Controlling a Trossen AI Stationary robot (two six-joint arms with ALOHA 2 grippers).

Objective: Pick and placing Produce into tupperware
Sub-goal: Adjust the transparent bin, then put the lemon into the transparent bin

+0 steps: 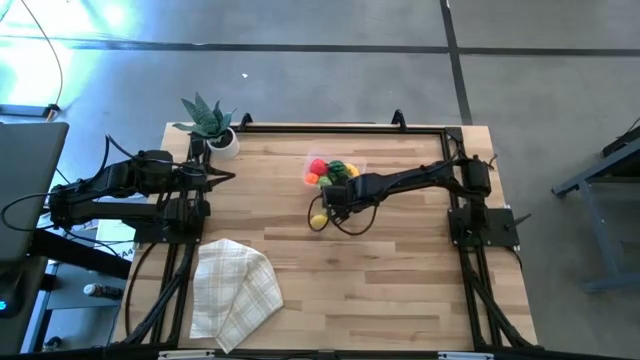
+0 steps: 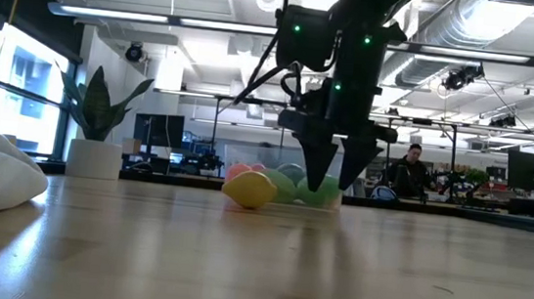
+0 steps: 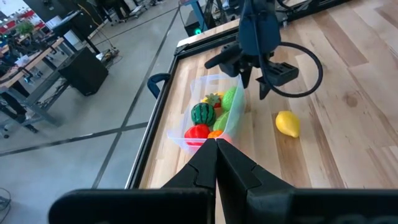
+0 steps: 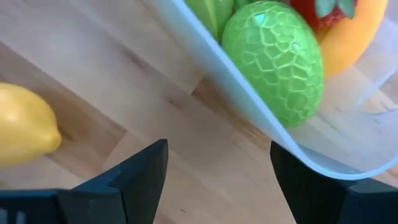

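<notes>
The clear tupperware stands on the table's far middle and holds several produce pieces: a green one, a red one, an orange one and a yellow one. A yellow lemon lies on the bare wood just near of it. My right gripper is open and points down just above the table, between the lemon and the tupperware's near wall. My left gripper is shut and waits at the table's left edge, pointing toward the tupperware.
A potted green plant stands at the far left corner. A checked folded cloth lies near the table's near left edge. Bare wood stretches near and right of the lemon. A person sits in the room beyond the table.
</notes>
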